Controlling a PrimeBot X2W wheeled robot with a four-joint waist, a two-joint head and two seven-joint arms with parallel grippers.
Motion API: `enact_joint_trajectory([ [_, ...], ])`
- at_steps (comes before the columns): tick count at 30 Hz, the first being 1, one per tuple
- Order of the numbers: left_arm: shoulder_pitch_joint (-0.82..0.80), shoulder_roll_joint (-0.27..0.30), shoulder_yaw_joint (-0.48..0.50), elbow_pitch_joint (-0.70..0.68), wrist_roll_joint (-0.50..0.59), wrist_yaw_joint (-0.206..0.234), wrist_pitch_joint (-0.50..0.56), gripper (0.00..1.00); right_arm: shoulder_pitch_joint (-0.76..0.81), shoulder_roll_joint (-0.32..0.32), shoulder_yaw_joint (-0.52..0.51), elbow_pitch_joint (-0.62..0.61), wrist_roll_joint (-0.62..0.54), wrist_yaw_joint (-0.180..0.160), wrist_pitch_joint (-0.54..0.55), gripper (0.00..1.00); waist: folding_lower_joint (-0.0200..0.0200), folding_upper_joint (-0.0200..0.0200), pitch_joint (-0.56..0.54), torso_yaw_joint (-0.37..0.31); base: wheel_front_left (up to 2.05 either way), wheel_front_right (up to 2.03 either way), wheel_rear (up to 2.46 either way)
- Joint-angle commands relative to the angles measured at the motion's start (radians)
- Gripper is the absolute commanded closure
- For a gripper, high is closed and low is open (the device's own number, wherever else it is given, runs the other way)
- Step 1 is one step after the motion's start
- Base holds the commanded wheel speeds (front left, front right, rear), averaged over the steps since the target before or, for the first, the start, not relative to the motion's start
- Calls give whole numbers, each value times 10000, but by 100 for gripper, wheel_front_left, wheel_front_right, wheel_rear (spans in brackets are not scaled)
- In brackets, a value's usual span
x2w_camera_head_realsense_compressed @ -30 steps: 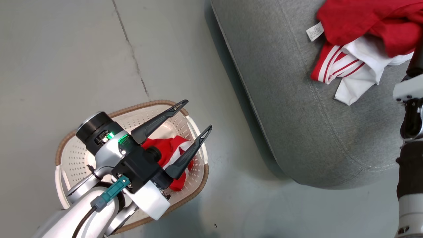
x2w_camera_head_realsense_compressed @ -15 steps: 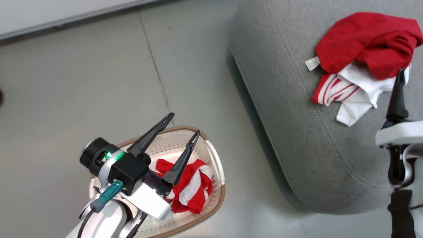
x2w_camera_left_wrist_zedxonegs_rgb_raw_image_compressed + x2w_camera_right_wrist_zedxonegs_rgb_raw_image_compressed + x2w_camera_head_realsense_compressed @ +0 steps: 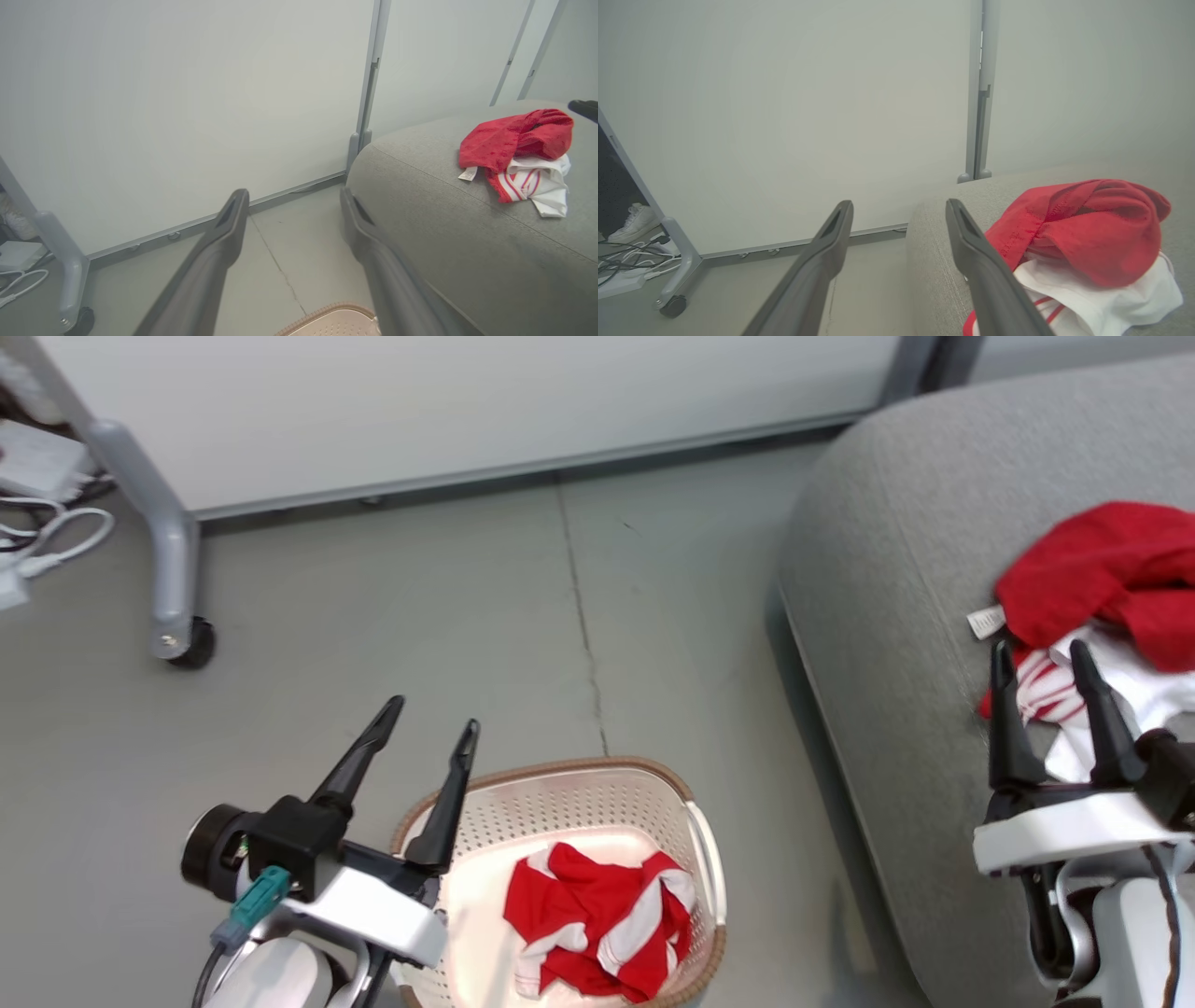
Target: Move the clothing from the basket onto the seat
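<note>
- Two garments lie apart: the red garment sits bunched on the grey seat, and the red-and-white garment is crumpled inside the basket on the floor
- Open and empty, the left pincer is over the basket's left edge
- Open and empty, the right pincer is just beside the red garment

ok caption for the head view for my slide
Red garment on the grey seat; red-and-white garment lying in the basket.

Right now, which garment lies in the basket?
The red-and-white striped garment; the bright red garment lies apart on the seat.
</note>
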Motion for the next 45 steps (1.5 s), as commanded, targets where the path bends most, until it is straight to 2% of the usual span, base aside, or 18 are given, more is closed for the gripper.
enact_joint_trajectory([
  [1, 153, 44, 157, 89, -114, 117, -84, 0, 246, -77, 115, -163, 71, 16, 81, 0, 0, 0, -492, 507, 0, 0, 0],
  [12, 865, 111, 930, 361, -389, 647, -219, 0, 1421, -79, 873, -1052, 408, 16, 714, 0, 0, 0, -1194, 1379, 0, 0, 0],
  [23, 1697, 160, 1731, 304, -731, 927, -267, 0, 2275, -77, 965, -1514, 438, 16, 1102, 0, 0, 0, -1818, 1695, 0, 0, 0],
  [28, 1938, 220, 2254, 63, -717, 767, -267, 0, 2604, -74, 855, -1692, 443, 16, 1217, 0, 0, 0, -1940, 1710, 0, 0, 0],
  [35, 2305, 135, 2984, -157, -297, 124, -271, 0, 2919, -77, 770, -1867, 414, 16, 1370, 0, 0, 0, -2052, 1642, 0, 0, 0],
  [39, 2600, -97, 3236, -85, 37, -185, -272, 0, 3013, -75, 769, -1903, 383, 16, 1417, 0, 0, 0, -2119, 1597, 0, 0, 0],
  [45, 2789, -371, 3386, 52, 428, -412, -272, 0, 3130, -74, 735, -1955, 344, 16, 1441, 0, 0, 0, -2162, 1539, 0, 0, 0],
])
